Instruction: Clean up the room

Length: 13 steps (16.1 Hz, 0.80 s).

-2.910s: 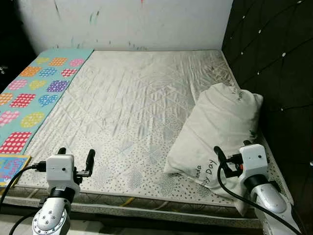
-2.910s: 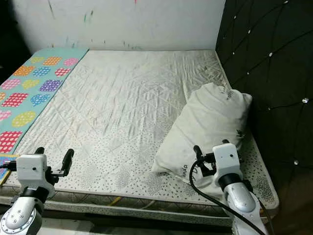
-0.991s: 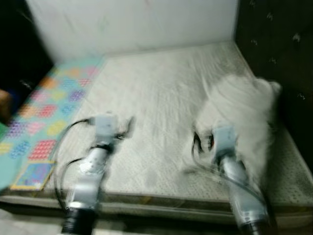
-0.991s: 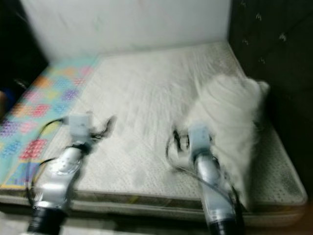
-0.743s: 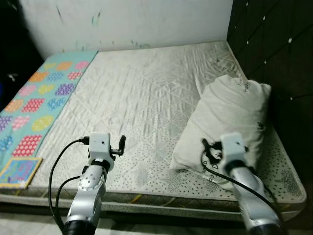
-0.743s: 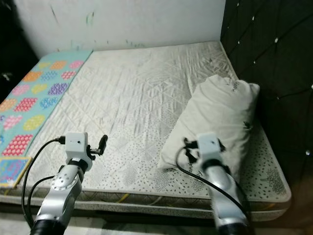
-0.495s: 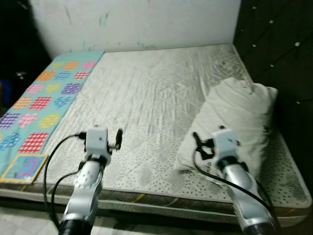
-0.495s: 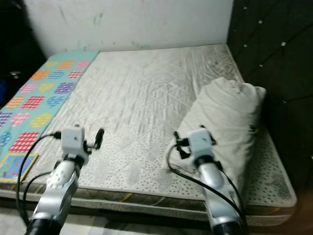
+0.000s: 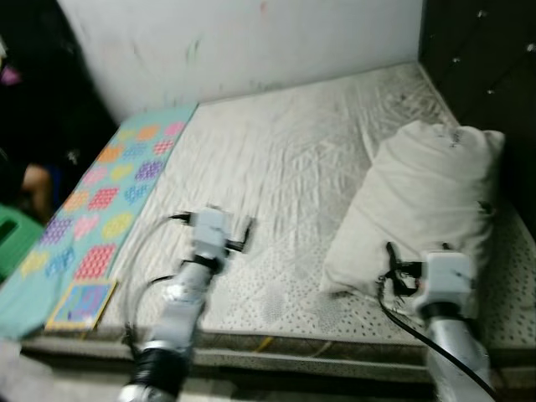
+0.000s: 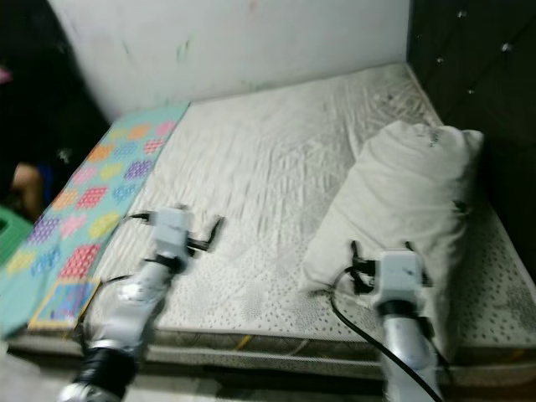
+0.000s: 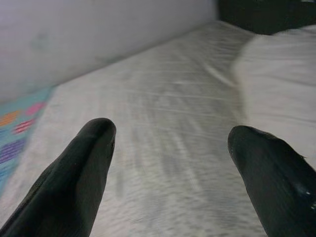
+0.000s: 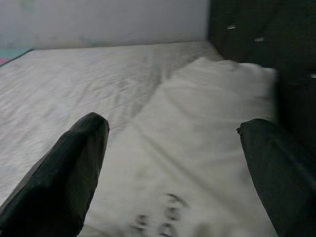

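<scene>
Both my claws wide open, empty: left gripper (image 11: 168,148) over mattress (image 9: 285,167), right gripper (image 12: 173,163) above pillow (image 9: 427,201).

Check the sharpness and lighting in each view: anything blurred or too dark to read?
Left and right eye views: slight motion blur; the headboard is near black. Left wrist view: mattress streaked with blur, fingers clear. Right wrist view: pillow soft, its print blurred but partly readable.

Head eyes look down over the mattress (image 9: 285,167); both wrist views skim low, sharing the pillow (image 12: 207,148).
</scene>
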Tool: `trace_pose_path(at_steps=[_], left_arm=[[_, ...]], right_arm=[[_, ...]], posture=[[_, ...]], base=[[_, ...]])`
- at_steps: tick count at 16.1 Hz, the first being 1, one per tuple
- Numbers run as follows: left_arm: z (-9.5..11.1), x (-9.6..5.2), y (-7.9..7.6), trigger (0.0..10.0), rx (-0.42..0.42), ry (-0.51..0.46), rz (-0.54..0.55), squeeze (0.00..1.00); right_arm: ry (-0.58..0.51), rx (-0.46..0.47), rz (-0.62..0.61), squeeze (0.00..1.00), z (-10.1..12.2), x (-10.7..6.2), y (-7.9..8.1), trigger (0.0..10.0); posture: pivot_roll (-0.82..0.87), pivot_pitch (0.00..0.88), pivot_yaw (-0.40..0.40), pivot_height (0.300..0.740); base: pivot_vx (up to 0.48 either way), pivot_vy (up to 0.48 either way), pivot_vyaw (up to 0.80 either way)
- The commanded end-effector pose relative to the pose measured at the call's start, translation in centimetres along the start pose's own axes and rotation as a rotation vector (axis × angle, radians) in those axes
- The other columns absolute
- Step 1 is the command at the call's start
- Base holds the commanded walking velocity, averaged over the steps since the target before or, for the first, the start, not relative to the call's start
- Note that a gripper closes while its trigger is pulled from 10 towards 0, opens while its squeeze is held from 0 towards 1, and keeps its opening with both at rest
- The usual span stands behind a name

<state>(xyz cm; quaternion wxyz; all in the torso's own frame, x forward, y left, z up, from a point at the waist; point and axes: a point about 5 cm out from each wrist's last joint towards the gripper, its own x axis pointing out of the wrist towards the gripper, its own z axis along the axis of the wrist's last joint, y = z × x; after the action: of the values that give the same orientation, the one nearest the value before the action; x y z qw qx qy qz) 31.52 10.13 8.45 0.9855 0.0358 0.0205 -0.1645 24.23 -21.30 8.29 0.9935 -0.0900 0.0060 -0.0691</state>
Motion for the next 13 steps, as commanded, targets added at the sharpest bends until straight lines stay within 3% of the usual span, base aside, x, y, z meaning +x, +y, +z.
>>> trace_pose_path(at_steps=[1,4,6,8,10,13], left_arm=[[-0.3,0.1,0.4,10.0,0.019,0.011,-0.003,0.0],[-0.2,0.3,0.4,10.0,0.021,0.002,-0.012,0.0],[-0.4,-0.1,1.8,10.0,0.026,0.004,0.03,0.0],[-0.6,-0.2,2.2,10.0,0.043,0.004,0.035,0.0],[0.5,-0.3,4.1,10.0,0.074,-0.04,0.109,0.0],[1.5,-0.6,6.1,10.0,0.066,-0.066,0.235,0.0]], right_arm=[[-0.004,0.008,0.008,0.0,0.3,-0.4,0.4,10.0],[-0.004,0.012,0.048,0.0,0.6,-0.2,1.6,10.0],[-0.041,0.008,0.116,0.0,1.6,0.9,3.2,10.0],[-0.046,0.021,0.126,0.0,1.9,1.3,3.8,10.0],[-0.052,0.069,0.185,0.0,2.4,3.0,6.0,10.0],[-0.033,0.156,0.198,0.0,2.5,4.4,7.1,10.0]], posture=[[-0.48,0.0,0.304,0.74],[-0.46,0.0,0.279,0.74],[-0.43,0.0,0.26,0.74],[-0.41,0.0,0.248,0.74],[-0.32,0.0,0.191,0.74],[-0.22,0.0,0.187,0.74]], base=[[0.0,0.0,0.0],[0.0,0.0,0.0],[0.0,0.0,0.0],[0.0,0.0,0.0],[0.0,0.0,0.0],[0.0,0.0,0.0]])
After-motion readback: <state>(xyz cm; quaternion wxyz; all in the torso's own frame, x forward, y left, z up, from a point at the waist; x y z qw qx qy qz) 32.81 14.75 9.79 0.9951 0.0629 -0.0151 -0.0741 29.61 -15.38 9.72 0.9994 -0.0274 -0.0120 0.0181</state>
